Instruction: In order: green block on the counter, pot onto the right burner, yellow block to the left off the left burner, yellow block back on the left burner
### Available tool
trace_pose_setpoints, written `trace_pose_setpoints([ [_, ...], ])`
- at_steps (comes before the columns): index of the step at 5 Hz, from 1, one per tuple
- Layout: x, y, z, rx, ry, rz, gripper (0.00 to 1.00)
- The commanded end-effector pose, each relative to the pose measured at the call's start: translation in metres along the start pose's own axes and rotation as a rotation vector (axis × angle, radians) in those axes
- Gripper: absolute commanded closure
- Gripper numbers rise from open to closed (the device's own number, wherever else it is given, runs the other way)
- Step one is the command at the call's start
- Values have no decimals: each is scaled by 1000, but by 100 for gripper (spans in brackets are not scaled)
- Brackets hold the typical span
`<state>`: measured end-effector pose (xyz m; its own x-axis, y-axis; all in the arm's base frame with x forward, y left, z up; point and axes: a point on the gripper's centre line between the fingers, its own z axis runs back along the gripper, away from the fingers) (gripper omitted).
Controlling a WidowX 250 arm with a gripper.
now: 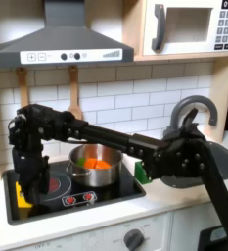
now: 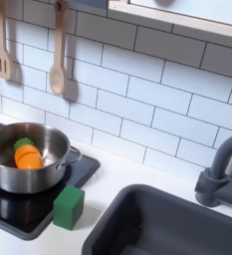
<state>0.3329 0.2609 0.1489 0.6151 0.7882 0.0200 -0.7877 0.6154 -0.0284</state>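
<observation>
In the first exterior view my gripper hangs over the left edge of the black cooktop. Right beside its fingers is the yellow block, left of the red-ringed left burner. The fingers reach down beside the block, but their grip is too small and dark to judge. The silver pot with orange food stands on the right burner, also seen as the pot in the second exterior view. The green block sits at the cooktop's right edge by the counter. My arm partly hides the green block.
My black arm crosses the first exterior view from the right, just above the pot. A dark sink and grey faucet lie right of the cooktop. Wooden utensils hang on the tiled wall. A range hood is overhead.
</observation>
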Motion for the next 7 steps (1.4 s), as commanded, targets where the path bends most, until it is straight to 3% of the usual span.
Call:
trace_pose_setpoints([
  [1, -18, -18, -7, -21, 24, -44, 100],
  [2, -26, -29, 0, -25, 3, -67, 15],
  [3, -27, -31, 1, -18, -2, -91, 0],
  [7, -26, -39, 22, -74, -25, -82, 0],
])
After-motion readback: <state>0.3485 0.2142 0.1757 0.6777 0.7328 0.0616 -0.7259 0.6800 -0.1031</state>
